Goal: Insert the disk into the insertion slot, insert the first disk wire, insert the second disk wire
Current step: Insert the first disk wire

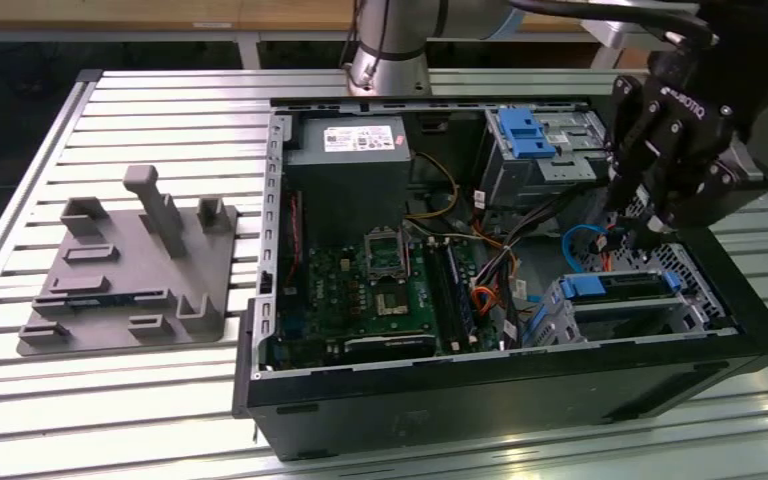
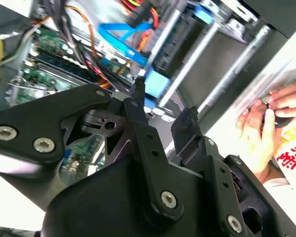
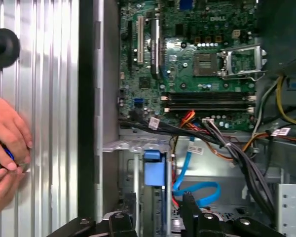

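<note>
Slatted metal bench (image 1: 157,100) is carrying an open computer case (image 1: 491,390); just below the spread gripper (image 1: 635,238), the silver, blue-framed disk (image 1: 620,287) is sitting inside the perforated insertion slot (image 1: 694,278).

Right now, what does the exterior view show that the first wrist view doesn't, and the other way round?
The exterior view adds the grey fixture plate on the table at its left, the power supply, and the disk lying in the insertion slot. The first wrist view adds a person's hands on the table outside the case. Both share the motherboard, the blue cable and the open claw near that cable.
</note>
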You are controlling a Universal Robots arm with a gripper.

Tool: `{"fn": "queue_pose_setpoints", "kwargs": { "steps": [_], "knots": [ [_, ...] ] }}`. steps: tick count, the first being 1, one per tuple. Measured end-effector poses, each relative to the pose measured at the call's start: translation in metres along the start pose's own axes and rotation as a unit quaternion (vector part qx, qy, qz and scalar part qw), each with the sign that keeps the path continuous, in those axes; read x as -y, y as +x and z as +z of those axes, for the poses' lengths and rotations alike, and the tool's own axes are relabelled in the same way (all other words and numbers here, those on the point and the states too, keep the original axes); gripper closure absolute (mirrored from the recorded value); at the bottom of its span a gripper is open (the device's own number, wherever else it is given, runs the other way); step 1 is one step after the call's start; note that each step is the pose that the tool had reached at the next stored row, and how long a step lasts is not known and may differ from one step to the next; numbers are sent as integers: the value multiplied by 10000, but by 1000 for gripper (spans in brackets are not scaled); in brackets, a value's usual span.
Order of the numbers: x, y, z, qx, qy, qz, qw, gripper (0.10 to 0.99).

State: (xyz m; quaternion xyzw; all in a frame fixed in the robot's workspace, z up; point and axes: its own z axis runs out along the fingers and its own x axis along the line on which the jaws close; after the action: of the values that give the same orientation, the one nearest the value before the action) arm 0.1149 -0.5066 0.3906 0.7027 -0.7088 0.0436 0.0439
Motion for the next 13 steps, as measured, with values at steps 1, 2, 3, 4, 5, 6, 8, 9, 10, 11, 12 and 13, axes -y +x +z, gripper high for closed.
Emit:
{"fn": "queue_pose_setpoints", "kwargs": {
  "steps": [1,2,3,4,5,6,8,9,10,11,12,13],
  "knots": [
    [0,-46,-6,-2,1,0,10000,592],
    [0,-91,-9,-3,1,0,10000,592],
    [1,-136,-11,-11,1,0,10000,592],
    [1,-183,-9,-41,2,0,10000,592],
    [3,-220,-6,-88,2,0,10000,592],
    [5,-252,-6,-146,3,1,9999,592],
    [12,-304,-5,-285,4,0,9996,592],
    [18,-323,-6,-357,4,0,9994,592],
    [34,-334,-3,-410,5,0,9992,592],
    [65,-337,4,-428,4,1,9991,592],
    [101,-340,10,-430,0,0,9991,592],
    [140,-344,18,-430,-4,-1,9991,592]
  ]
}}
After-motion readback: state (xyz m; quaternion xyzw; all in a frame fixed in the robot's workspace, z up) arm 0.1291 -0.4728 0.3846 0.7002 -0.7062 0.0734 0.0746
